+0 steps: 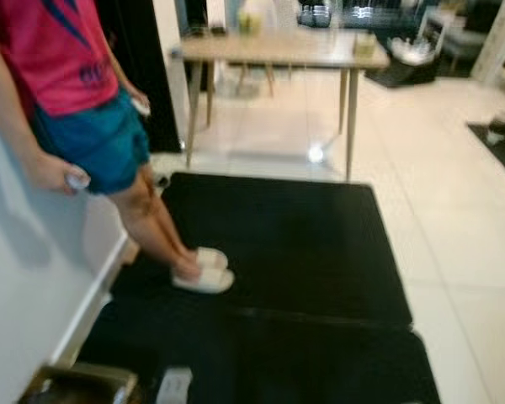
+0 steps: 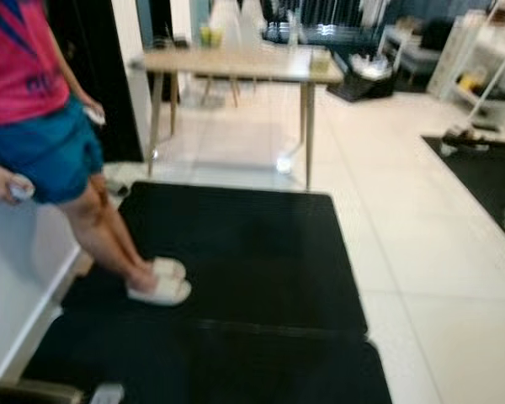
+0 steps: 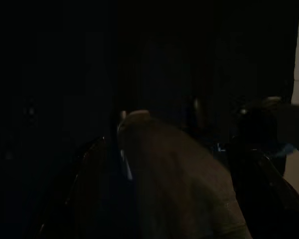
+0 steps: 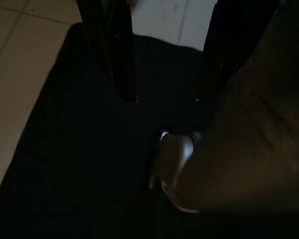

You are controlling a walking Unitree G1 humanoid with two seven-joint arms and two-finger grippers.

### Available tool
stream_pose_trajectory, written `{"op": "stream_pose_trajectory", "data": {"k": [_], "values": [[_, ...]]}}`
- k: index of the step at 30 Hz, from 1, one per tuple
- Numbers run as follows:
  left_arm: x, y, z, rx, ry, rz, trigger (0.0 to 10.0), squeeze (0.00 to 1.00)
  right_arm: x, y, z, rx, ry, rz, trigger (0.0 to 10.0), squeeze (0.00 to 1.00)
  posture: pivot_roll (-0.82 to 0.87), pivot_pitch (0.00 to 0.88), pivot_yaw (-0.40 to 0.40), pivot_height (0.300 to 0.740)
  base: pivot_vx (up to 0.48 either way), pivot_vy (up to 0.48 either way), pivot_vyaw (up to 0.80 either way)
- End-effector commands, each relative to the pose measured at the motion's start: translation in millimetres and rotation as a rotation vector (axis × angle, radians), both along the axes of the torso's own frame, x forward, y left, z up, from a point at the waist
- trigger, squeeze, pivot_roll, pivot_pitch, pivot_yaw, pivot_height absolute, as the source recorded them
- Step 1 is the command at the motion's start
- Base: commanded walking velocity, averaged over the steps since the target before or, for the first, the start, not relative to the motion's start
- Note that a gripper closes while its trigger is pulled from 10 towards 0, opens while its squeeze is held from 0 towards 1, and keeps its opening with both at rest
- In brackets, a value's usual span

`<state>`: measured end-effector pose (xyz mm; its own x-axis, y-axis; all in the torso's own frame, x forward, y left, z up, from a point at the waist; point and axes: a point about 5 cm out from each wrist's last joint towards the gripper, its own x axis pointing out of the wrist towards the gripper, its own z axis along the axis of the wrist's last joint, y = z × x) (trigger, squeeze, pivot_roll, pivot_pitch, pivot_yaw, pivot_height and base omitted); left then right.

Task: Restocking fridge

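The head views are blurred. A person [image 1: 76,101] in a red shirt and blue shorts stands at the left on a black floor mat [image 1: 286,244], a small white object in each hand. In the right wrist view my right gripper [image 4: 164,99] hangs over the mat, open, with nothing between its two black fingers [image 4: 114,55]. The left wrist view is very dark, and a dim brown rounded shape [image 3: 174,184] is all that can be made out.
A light wooden table [image 1: 278,50] on thin legs stands beyond the mat, with small items on it. Pale tiled floor [image 1: 454,219] lies to the right, with another dark mat [image 1: 501,143] at the far right. A brownish container [image 1: 76,385] sits at the bottom left.
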<state>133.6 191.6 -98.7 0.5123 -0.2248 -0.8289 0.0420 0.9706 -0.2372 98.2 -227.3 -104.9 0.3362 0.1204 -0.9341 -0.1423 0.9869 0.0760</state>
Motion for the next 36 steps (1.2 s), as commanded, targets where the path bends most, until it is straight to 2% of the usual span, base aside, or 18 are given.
{"op": "stream_pose_trajectory", "data": {"k": [1,20,36], "values": [[-2.1,2.0,-0.7,0.013,0.009,0.000,10.0,0.00,-3.1,3.2,-1.5,0.008,0.008,0.000,10.0,0.00,-0.02,0.000,-0.005,0.740,0.000,0.000,0.00],[-3.0,1.3,-0.5,-0.002,0.006,-0.025,10.0,0.00,-5.7,7.7,-3.1,0.010,0.014,-0.002,10.0,0.00,-0.01,0.000,0.001,0.740,0.000,0.000,0.00],[-3.9,-0.6,-0.8,-0.010,0.006,-0.036,10.0,0.00,-4.8,5.0,-2.4,0.002,0.015,0.008,10.0,0.00,0.00,0.000,-0.013,0.740,0.263,0.000,0.00]]}}
